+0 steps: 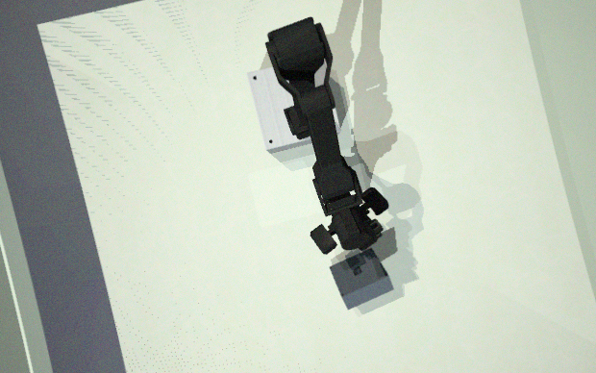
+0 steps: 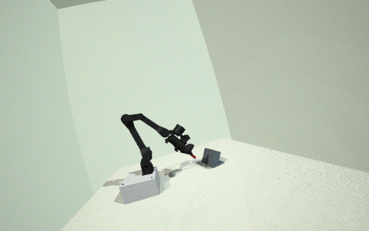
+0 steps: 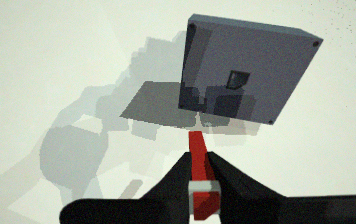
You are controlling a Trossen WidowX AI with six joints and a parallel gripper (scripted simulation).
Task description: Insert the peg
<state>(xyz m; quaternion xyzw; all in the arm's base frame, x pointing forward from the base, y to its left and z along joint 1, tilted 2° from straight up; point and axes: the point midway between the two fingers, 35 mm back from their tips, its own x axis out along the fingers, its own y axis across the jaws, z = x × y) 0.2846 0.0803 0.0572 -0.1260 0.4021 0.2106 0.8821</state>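
Note:
The red peg (image 2: 194, 156) (image 3: 196, 142) is held by my gripper (image 2: 191, 153) (image 3: 198, 157), which is shut on it. The peg slants down and forward in the air, its free end short of the panel and apart from it. A light grey square piece surrounds its near part in the wrist view. The dark grey sloped panel (image 1: 353, 284) (image 2: 215, 156) (image 3: 280, 55) stands ahead. Its hole (image 3: 238, 80) is angular, with uneven sides, up and right of the peg's end in the wrist view. The fingertips and peg are hidden under the wrist in the top view.
The pale table (image 1: 192, 288) (image 2: 253, 193) carries the arm's white base block (image 1: 279, 115) (image 2: 140, 190), well behind the panel. Shadows of the arm fall across the panel's lower face and the table beside it. Walls rise beyond the table.

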